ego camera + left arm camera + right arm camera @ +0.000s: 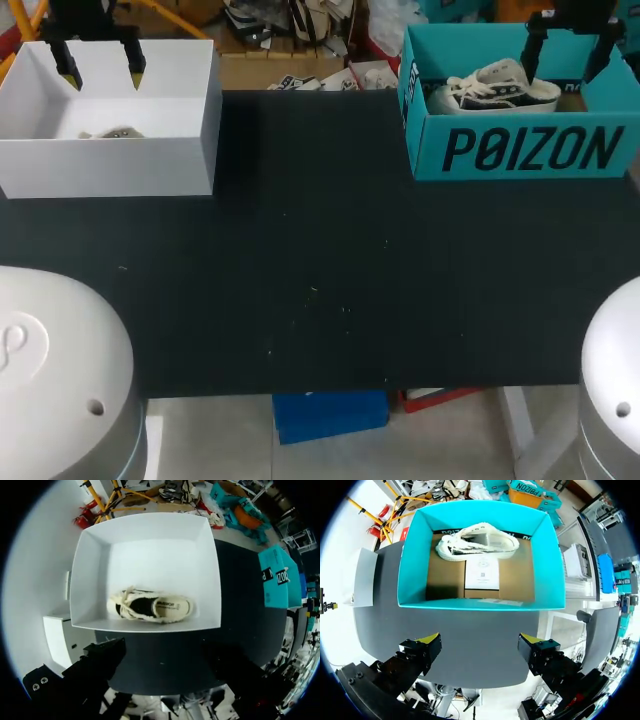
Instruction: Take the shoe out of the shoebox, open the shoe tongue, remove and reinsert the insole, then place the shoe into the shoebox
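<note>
Nothing looks done yet — the cream lace-up shoe lies in the teal cardboard shoebox, upper right, and the right hand hangs open, empty, above it.

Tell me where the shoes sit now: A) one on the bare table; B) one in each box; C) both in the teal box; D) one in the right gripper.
B: the first shoe lies in the white box, the second shoe in the teal box.
</note>
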Action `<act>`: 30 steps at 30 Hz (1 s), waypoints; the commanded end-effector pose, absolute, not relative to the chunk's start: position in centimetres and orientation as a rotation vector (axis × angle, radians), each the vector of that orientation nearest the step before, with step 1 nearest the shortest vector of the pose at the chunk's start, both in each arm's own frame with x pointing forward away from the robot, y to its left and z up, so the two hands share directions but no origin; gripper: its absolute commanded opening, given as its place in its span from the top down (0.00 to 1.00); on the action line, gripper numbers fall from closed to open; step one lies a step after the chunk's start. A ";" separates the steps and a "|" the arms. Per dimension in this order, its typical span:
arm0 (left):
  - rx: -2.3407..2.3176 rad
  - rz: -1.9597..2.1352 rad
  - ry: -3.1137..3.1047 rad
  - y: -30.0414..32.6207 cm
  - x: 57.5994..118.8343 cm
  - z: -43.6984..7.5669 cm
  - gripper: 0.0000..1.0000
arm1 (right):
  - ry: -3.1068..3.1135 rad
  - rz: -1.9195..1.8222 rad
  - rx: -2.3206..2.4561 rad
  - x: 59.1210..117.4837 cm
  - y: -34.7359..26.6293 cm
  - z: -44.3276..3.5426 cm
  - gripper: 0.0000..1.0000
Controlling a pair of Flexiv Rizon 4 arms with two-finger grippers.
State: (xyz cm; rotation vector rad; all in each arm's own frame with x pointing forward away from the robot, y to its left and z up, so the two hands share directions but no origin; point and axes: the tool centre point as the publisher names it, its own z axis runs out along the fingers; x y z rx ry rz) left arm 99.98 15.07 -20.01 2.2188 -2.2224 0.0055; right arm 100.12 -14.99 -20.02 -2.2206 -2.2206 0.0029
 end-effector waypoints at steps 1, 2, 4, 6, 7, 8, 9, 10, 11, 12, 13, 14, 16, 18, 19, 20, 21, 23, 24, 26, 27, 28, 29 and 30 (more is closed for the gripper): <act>2.219 0.006 -2.222 15.1 100.0 -20.0 0.00 | -2.221 0.003 -2.221 100.1 -15.0 -20.0 0.00; 2.219 0.006 -2.222 15.1 100.0 -20.0 0.00 | -2.221 0.003 -2.221 100.1 -15.0 -20.0 0.00; 2.219 0.006 -2.222 15.1 100.0 -20.0 0.00 | -2.221 0.003 -2.221 100.1 -15.0 -20.0 0.00; 2.219 0.006 -2.222 15.1 100.0 -20.0 0.00 | -2.221 0.003 -2.221 100.1 -15.0 -20.0 0.00; 2.219 0.006 -2.222 15.1 100.0 -20.0 0.00 | -2.221 0.003 -2.221 100.1 -15.0 -20.0 0.00; 2.219 0.006 -2.222 15.1 100.0 -20.0 0.00 | -2.221 0.003 -2.221 100.1 -15.0 -20.0 0.00; 2.219 0.006 -2.222 15.1 100.0 -20.0 0.00 | -2.221 0.003 -2.221 100.1 -15.0 -20.0 0.00; 2.219 0.006 -2.222 15.1 100.0 -20.0 0.00 | -2.221 0.003 -2.221 100.1 -15.0 -20.0 0.00; 2.219 0.006 -2.222 15.1 100.0 -20.0 0.00 | -2.285 -0.013 -2.171 100.5 -15.1 -20.0 0.00; 2.219 0.006 -2.222 15.1 100.0 -20.0 0.00 | -2.352 -0.042 -2.117 100.8 -15.2 -19.9 0.00; 2.219 0.006 -2.222 15.1 100.0 -20.0 0.00 | -2.422 -0.042 -2.044 101.0 -15.2 -19.8 0.00; 2.219 0.006 -2.222 15.1 100.0 -20.0 0.00 | -2.496 -0.051 -1.979 101.1 -15.2 -19.7 0.00; 2.219 0.006 -2.222 15.1 100.0 -20.0 0.00 | -2.670 -0.095 -1.822 101.3 -15.2 -19.7 0.00; 2.219 0.006 -2.222 15.1 100.0 -20.0 0.00 | -2.917 -0.117 -1.551 101.0 -14.9 -19.6 0.00; 2.219 0.006 -2.222 15.1 100.0 -20.0 0.00 | -3.073 -0.128 -1.326 100.6 -14.5 -19.5 0.00; 2.219 0.006 -2.222 15.1 100.0 -20.0 0.00 | -3.175 -0.118 -1.126 100.1 -14.4 -19.4 0.00; 2.219 0.006 -2.222 15.1 100.0 -20.0 0.00 | -3.175 -0.118 -1.126 100.1 -14.4 -19.4 0.00; 2.219 0.006 -2.222 15.1 100.0 -20.0 0.00 | -3.175 -0.118 -1.126 100.1 -14.4 -19.4 0.00; 2.219 0.006 -2.222 15.1 100.0 -20.0 0.00 | -3.175 -0.118 -1.126 100.1 -14.4 -19.4 0.00; 2.219 0.006 -2.222 15.1 100.0 -20.0 0.00 | -3.175 -0.118 -1.126 100.1 -14.4 -19.4 0.00; 2.219 0.006 -2.222 15.1 100.0 -20.0 0.00 | -3.175 -0.118 -1.126 100.1 -14.4 -19.4 0.00; 2.219 0.006 -2.222 15.1 100.0 -20.0 0.00 | -3.175 -0.118 -1.126 100.1 -14.4 -19.4 0.00; 2.219 0.006 -2.222 15.1 100.0 -20.0 0.00 | -3.175 -0.118 -1.126 100.1 -14.4 -19.4 0.00; 2.219 0.006 -2.222 15.1 100.0 -20.0 0.00 | -3.175 -0.118 -1.126 100.1 -14.4 -19.4 0.00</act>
